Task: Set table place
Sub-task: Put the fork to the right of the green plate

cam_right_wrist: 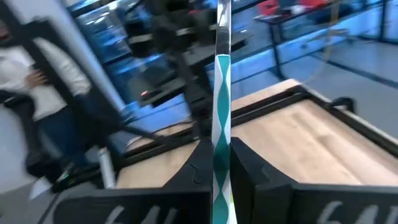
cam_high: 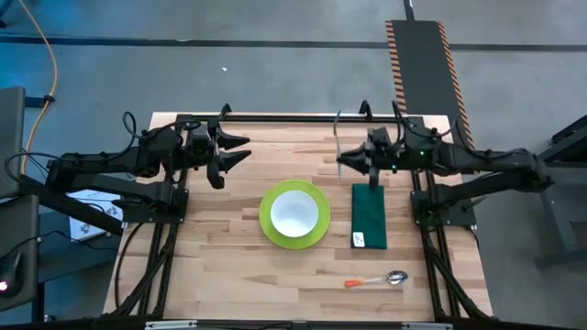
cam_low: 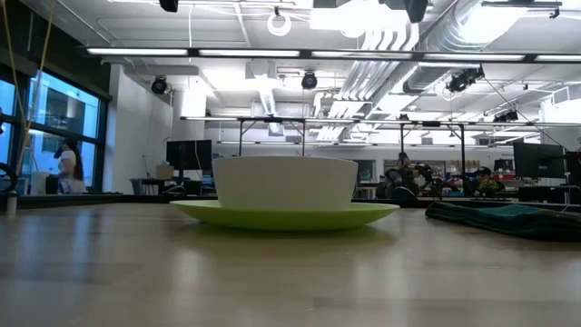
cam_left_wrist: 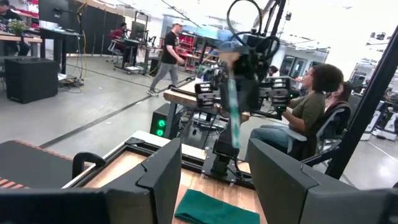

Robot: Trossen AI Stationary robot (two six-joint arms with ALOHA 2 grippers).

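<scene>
One fork (cam_high: 338,137) is pinched between the closed fingers of the right gripper (cam_high: 346,161), its long axis crosswise, just beyond the napkin (cam_high: 369,216); the left gripper (cam_high: 240,149) is held open.

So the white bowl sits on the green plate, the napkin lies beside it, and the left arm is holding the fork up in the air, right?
Not quite: the right gripper holds the fork, as the high view shows. The left gripper hangs open and empty. The rest is right: the white bowl sits on the green plate, with the napkin beside it.
</scene>
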